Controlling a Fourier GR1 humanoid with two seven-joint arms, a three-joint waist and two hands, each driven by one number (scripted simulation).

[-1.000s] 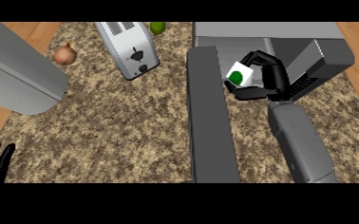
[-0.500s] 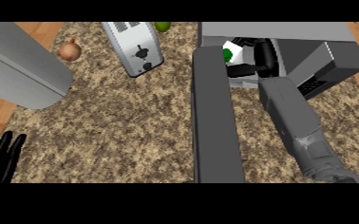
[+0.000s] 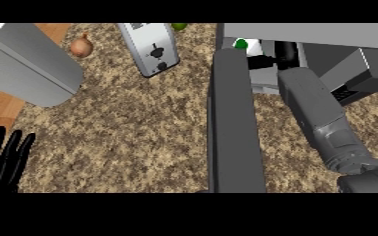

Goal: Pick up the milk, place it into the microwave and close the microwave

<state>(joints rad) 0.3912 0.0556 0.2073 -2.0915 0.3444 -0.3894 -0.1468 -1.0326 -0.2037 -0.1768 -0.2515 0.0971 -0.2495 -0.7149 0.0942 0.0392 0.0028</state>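
Observation:
The milk (image 3: 249,47), a white carton with a green mark, sits inside the open microwave (image 3: 317,35) at the upper right. My right hand (image 3: 284,55) reaches into the cavity and curls around the carton; much of the hand is hidden by the microwave's top. The microwave door (image 3: 235,125) stands swung open, seen edge-on as a long grey slab down the middle. At the lower left edge my left hand (image 3: 15,157) rests open with fingers up.
A silver toaster (image 3: 151,47) lies at the top centre with a green lime (image 3: 179,26) behind it. An onion (image 3: 81,46) sits at the upper left beside a large grey cylindrical pot (image 3: 33,70). Speckled countertop (image 3: 125,130) spans the middle.
My right hand has carried the milk up and further into the microwave cavity. The left hand has risen into sight at the lower left edge.

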